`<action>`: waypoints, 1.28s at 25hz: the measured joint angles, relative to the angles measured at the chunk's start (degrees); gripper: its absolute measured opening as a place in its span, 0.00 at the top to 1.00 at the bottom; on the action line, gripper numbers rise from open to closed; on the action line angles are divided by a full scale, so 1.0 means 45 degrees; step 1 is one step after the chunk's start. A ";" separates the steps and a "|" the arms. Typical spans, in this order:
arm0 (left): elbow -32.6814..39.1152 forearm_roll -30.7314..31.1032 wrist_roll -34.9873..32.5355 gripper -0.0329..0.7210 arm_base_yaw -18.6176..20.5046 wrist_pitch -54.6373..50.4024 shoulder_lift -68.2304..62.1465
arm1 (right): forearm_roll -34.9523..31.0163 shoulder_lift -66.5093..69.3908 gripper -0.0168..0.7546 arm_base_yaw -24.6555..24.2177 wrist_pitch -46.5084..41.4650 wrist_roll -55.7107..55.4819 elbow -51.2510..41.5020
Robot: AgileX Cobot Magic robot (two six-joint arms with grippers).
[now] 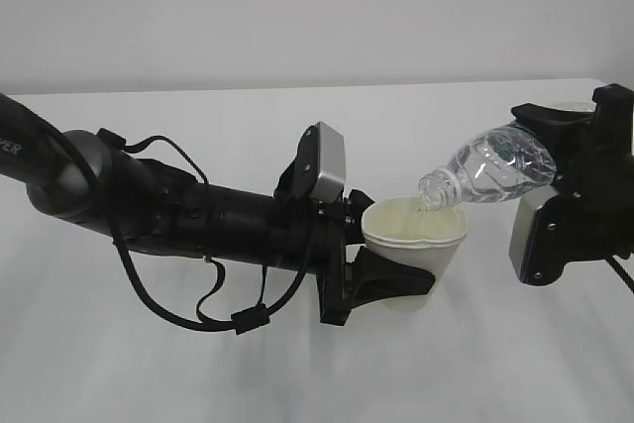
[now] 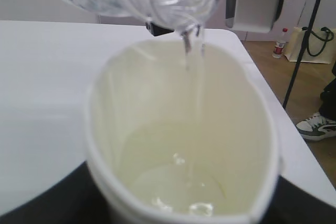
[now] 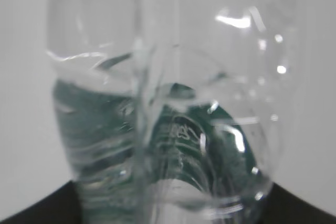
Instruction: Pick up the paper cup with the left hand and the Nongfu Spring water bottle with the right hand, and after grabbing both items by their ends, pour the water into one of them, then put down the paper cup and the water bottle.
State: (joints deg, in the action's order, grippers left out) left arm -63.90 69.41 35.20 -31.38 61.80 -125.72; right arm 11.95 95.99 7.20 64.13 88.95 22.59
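white table, sneaker, tote bag

one paper cup, one water bottle

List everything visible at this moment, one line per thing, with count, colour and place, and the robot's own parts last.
paper cup: one, white with a pale cream inside, held off the table at centre, rim squeezed out of round.
Nongfu Spring water bottle: one, clear with a dark green label, tilted with its open mouth over the cup's rim.
water: clear, running from the bottle's mouth and pooling in the cup's bottom.
table: one, white, under both arms.
capped bottle: one, on the floor beyond the table, left wrist view.
shoe: one, grey-white, floor at right edge.
left hand: black, closed on the cup.
right hand: black, closed on the bottle's base end.
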 joint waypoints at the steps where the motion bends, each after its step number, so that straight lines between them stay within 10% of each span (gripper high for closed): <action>1: 0.0000 0.0000 0.0000 0.39 0.0000 0.0000 0.0000 | 0.0000 0.0000 0.52 0.0000 0.0000 0.0008 0.0000; 32: 0.0000 0.0000 0.0000 0.39 0.0000 -0.0016 0.0000 | 0.0000 0.0000 0.52 0.0000 0.0000 0.0138 0.0000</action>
State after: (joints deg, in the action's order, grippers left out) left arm -63.90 69.41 35.20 -31.38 61.72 -125.72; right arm 11.95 95.99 7.20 64.13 89.57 22.59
